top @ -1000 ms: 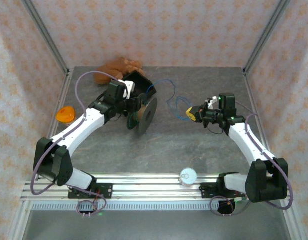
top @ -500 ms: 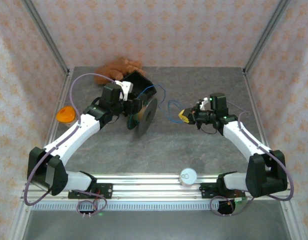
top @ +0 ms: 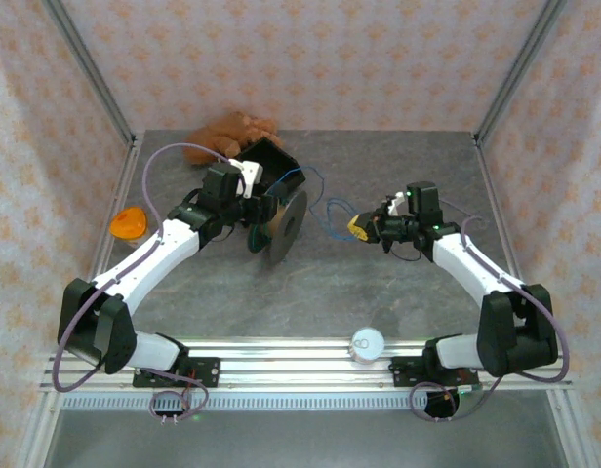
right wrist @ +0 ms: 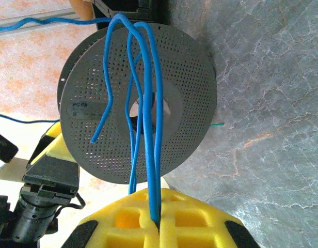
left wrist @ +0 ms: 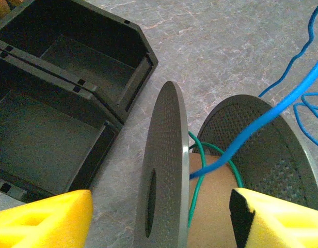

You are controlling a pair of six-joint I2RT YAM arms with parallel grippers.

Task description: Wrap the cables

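Before the spool (right wrist: 192,77), right gripper (right wrist: 158,221) pinching blue cable (right wrist: 156,170), left gripper (left wrist: 161,222) apparently open.

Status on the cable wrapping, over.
Left tool open astride spool. Right tool shut on blue cable, looped in air beside spool. Green cable on core. Black bin nearby.

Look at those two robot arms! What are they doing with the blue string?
They are winding cables onto the grey spool, which stands on its edge. The left arm's fingers are open, one on each side of the spool's near disc. The right arm's fingers are shut on the blue cable, which runs from them to the spool's core. Some green cable already sits on the spool's core. More blue cable hangs in loose loops from the right arm's fingers.
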